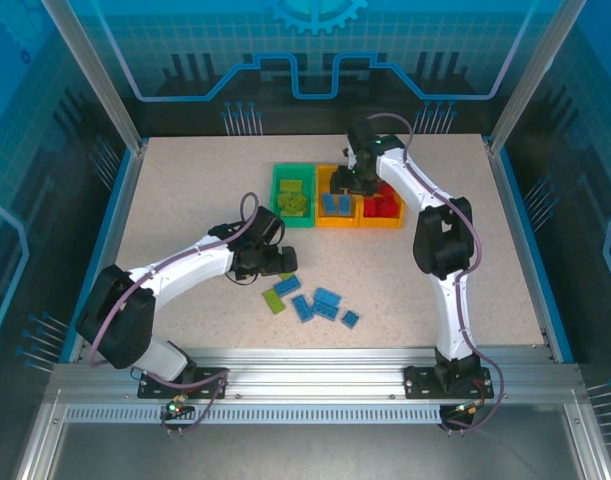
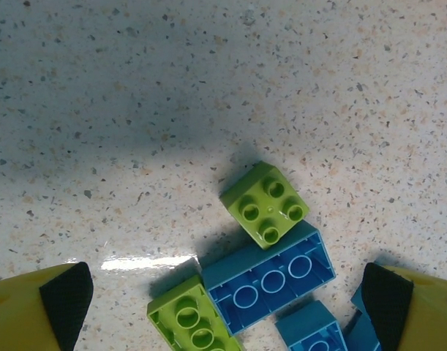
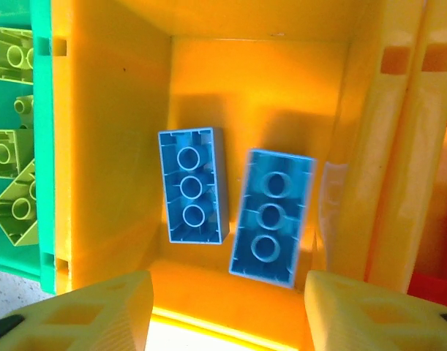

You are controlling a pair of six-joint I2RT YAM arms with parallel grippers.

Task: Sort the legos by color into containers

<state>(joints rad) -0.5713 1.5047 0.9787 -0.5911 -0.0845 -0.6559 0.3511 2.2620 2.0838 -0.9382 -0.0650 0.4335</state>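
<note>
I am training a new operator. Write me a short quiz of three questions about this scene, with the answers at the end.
1. True or false: the right gripper grips a blue brick.
2. What colour are the bricks in the green bin? A. red B. lime green C. blue
3. How many blue bricks lie in the orange bin under the right gripper?
Key: 1. False: its jaws stand open and hold nothing. 2. B. 3. Two.
</note>
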